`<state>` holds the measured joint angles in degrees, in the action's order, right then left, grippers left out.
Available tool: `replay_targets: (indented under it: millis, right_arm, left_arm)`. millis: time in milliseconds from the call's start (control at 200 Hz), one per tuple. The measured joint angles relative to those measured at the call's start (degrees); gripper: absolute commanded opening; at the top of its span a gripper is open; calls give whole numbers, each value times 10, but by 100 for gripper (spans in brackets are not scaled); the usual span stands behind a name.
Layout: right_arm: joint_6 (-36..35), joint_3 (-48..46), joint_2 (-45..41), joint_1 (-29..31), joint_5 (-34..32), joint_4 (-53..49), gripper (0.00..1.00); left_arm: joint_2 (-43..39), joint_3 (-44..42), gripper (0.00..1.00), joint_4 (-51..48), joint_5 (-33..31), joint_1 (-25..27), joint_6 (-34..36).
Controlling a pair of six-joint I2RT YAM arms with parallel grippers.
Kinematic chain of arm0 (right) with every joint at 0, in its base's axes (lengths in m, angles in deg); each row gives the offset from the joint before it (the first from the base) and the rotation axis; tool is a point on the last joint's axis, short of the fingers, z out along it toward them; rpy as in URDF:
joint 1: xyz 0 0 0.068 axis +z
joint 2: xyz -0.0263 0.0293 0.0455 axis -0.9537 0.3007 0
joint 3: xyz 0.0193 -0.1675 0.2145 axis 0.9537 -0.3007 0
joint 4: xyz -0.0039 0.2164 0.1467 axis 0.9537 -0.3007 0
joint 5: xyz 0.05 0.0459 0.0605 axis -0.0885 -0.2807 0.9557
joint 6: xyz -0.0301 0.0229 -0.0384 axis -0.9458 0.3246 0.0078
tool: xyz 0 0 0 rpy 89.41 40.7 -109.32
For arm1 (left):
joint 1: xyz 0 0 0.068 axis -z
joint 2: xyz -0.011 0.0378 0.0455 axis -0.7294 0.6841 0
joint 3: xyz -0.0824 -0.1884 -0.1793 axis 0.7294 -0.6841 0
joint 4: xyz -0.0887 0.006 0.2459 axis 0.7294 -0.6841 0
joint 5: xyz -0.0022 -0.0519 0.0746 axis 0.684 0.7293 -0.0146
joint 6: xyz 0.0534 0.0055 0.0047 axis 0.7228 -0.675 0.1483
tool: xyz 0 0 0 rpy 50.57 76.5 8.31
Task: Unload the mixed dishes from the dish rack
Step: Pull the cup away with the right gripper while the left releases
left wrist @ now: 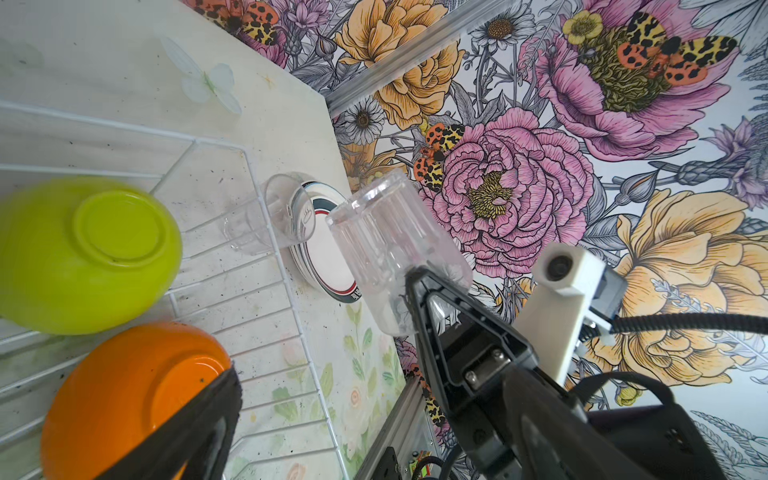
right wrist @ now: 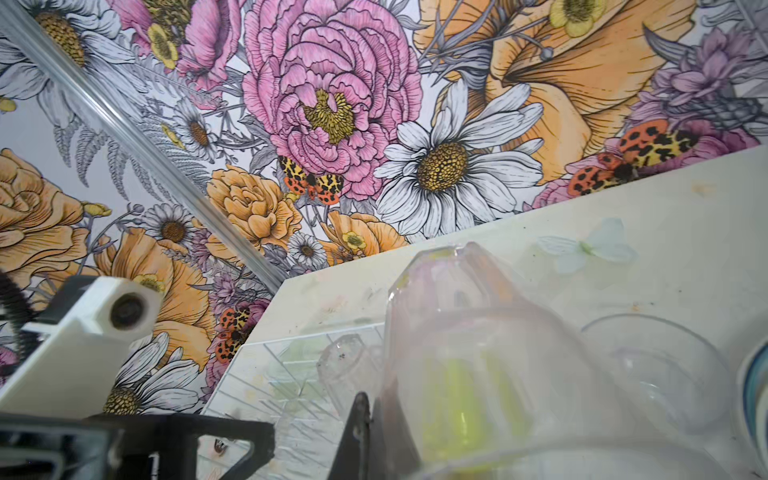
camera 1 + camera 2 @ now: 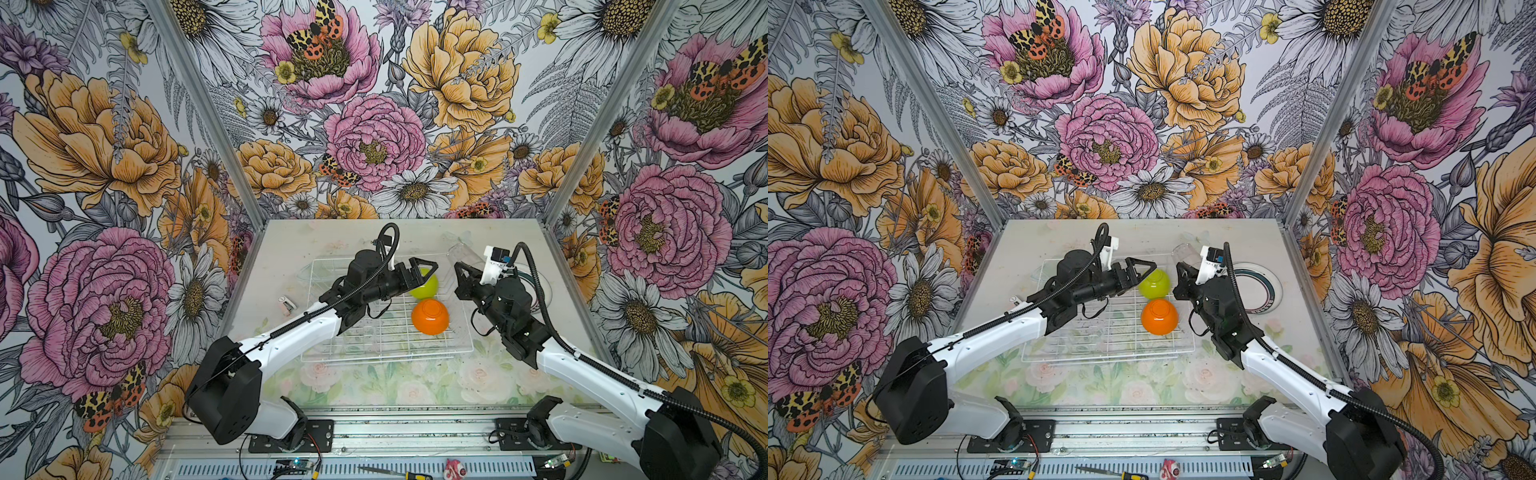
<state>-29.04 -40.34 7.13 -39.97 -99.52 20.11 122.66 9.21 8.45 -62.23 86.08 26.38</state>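
While a clear tumbler [image 1: 386, 241] is clenched in the right hand [image 1: 415, 286] at the far right corner of the dish rack [image 3: 386, 345], it should be set gently beside the plates [image 3: 1262, 291]; the left hand [image 3: 422, 268] is released.

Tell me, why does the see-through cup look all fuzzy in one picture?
In the right wrist view the clear tumbler sits close to the lens, out of focus; in the left wrist view it looks sharper, the lime-green bowl slightly blurred.

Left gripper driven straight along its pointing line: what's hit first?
Probably the clear tumbler held by the right gripper, just ahead of the open left gripper. The lime-green bowl looks below that line; depth unclear.
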Motion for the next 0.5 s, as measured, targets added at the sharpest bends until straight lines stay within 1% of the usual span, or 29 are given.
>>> replay_targets:
  millis: [160, 265, 395, 500]
  right_arm:
    - [13, 9, -24, 0, -73, -123, 0]
    - [21, 18, -47, -5, -102, -198, 0]
    - [28, 28, -69, -18, -108, -274, 0]
    - [36, 37, -61, -40, -87, -318, 0]
  left_arm:
    - [-24, 0, 99, -28, -21, 0, 29]
    - [-38, 0, 99, -50, -37, 0, 48]
    - [-54, 0, 99, -73, -58, 0, 70]
    - [-62, 0, 99, -81, -69, 0, 83]
